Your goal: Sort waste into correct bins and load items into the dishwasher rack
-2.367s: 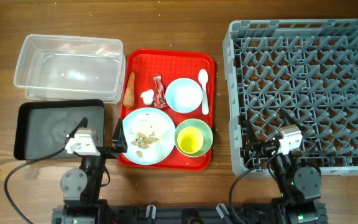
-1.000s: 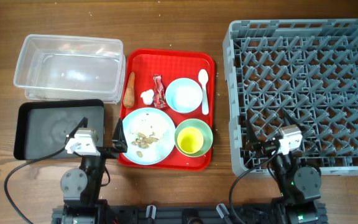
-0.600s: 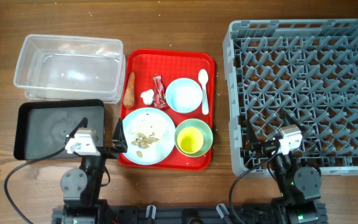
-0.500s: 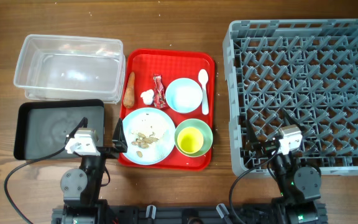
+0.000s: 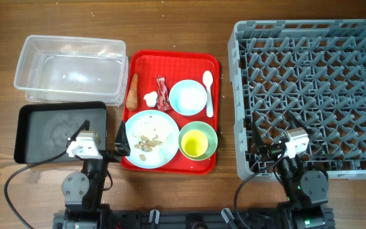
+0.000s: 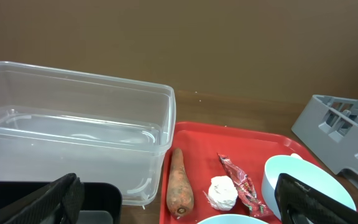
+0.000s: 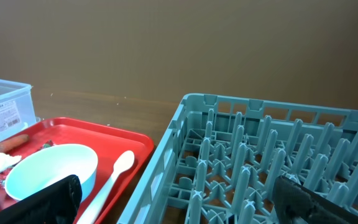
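While left gripper and right gripper gape empty, white label on clear tub, print unreadably small

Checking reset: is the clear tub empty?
Empty. The clear tub shows only its bare bottom, overhead and in the left wrist view; nothing inside.

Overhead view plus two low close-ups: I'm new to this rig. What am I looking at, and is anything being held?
Two robot arms, left arm and right arm, sit at the near edge of the table. One camera looks straight down; each wrist carries another. Both pairs of jaws stand open, holding nothing. The red tray carries a carrot, tissue, wrapper, spoon, blue bowl, plate with scraps, and yellow cup inside a green bowl. Clear tub and black tray lie left, grey rack right.
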Controlling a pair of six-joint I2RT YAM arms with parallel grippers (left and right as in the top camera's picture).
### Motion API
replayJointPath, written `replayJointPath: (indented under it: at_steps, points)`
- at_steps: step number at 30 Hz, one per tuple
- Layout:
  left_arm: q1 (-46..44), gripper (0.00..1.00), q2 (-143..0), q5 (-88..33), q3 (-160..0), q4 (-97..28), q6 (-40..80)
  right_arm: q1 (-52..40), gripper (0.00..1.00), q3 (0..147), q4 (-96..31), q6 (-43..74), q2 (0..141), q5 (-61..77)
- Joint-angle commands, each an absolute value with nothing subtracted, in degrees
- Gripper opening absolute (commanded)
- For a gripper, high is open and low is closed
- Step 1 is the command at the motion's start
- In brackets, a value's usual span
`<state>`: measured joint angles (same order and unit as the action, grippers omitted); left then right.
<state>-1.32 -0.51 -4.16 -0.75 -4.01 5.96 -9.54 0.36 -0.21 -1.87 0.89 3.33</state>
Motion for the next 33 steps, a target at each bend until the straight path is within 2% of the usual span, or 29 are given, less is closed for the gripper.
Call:
replayJointPath:
  at_steps: [1,4,7,10,12,17,22,26,28,30,31,33]
  points:
    - [-0.8,1.0,-0.5,-3.6,-0.3,-4.1,6.5,-9.5,1.0,0.3,0.1,-2.9,0.6,2.9]
    - [-0.8,1.0,-0.5,-5.5,-0.3,-4.0,7.4,-9.5,1.0,0.3,0.1,-2.9,0.6,2.9]
    - [-0.8,1.0,-0.5,-21.6,-0.3,-1.1,16.2,-9.5,1.0,0.3,0.1,-3.0,0.6,2.5]
    - [-0.8,1.0,-0.5,-26.5,-0.3,0.7,24.6,-9.5,1.0,0.3,0.1,-3.0,0.6,2.5]
    - [-0.8,1.0,-0.5,-32.0,-0.9,7.3,27.9,-9.5,1.0,0.3,0.1,-3.0,0.6,2.5]
    - [-0.8,1.0,-1.9,-32.9,-14.2,-1.9,27.2,-9.5,1.0,0.3,0.6,-1.8,0.6,7.9]
    - [-0.9,1.0,-21.3,-32.4,-31.9,-17.8,25.7,-9.5,1.0,0.3,0.6,-1.1,0.6,7.9]
    - [-4.4,1.0,-42.2,-32.3,-47.7,-30.0,19.6,-9.5,1.0,0.3,4.1,11.8,0.6,11.5]
    - [-8.9,1.0,-50.9,-33.3,-53.3,-31.6,18.2,-9.5,1.0,0.5,7.8,18.7,0.6,17.1]
    - [-11.3,1.0,-53.8,-38.0,-54.5,-31.5,18.7,-9.5,1.0,3.0,7.1,24.2,0.7,17.3]
    - [-11.7,1.0,-54.3,-42.4,-54.5,-30.9,21.4,-9.5,1.0,6.7,4.9,24.1,1.4,18.6]
    - [-11.8,1.0,-54.4,-42.5,-54.5,-30.7,21.0,-9.5,1.0,14.3,-1.5,23.9,4.1,19.3]
